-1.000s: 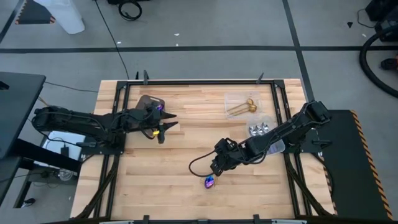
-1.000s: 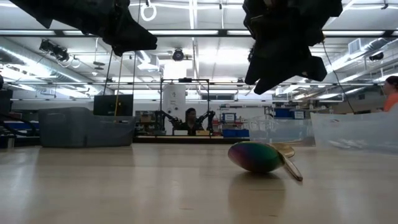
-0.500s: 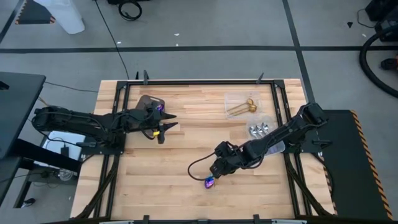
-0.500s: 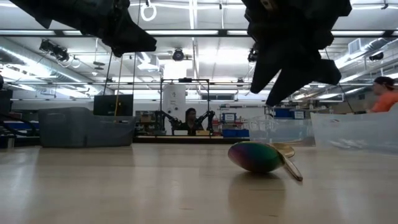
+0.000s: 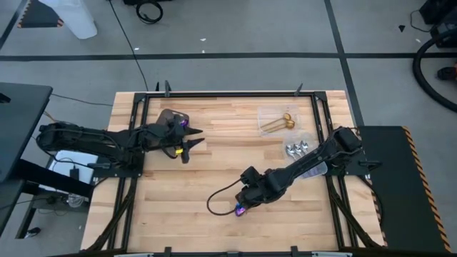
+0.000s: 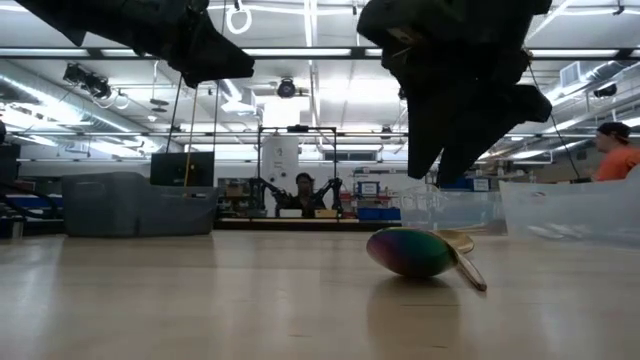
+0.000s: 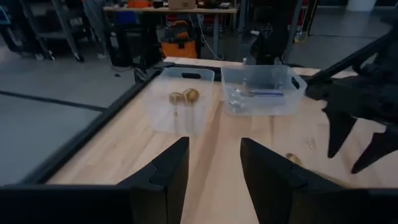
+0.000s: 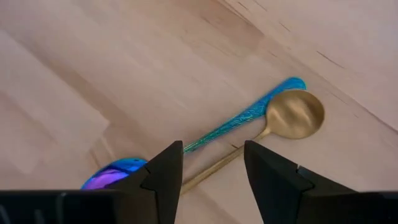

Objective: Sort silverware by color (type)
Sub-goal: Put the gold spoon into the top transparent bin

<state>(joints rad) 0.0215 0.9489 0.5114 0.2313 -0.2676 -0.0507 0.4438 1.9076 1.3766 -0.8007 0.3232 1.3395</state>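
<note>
An iridescent spoon (image 8: 205, 137) lies flat on the wood, its purple-blue bowl (image 8: 112, 175) close to one finger of my right gripper (image 8: 213, 177) and its teal handle running away from it. A gold spoon (image 8: 294, 116) lies beside it, its handle crossing toward the same fingers. My right gripper (image 5: 241, 204) hangs open just above both spoons, pointing down. In the low view the iridescent bowl (image 6: 410, 252) rests on the table under that gripper (image 6: 455, 150). My left gripper (image 5: 191, 146) is open and waits above the table's left half.
At the far right stand a clear container with gold spoons (image 5: 277, 122) and one with silver spoons (image 5: 298, 148); both show in the left wrist view (image 7: 180, 98) (image 7: 261, 93). A container with purple spoons (image 5: 178, 120) sits beside the left arm. A person (image 6: 612, 150) is beyond the table.
My right gripper has moved toward the table's near edge and a little to the left, coming down over the iridescent and gold spoons. The spoons have stayed where they were.
</note>
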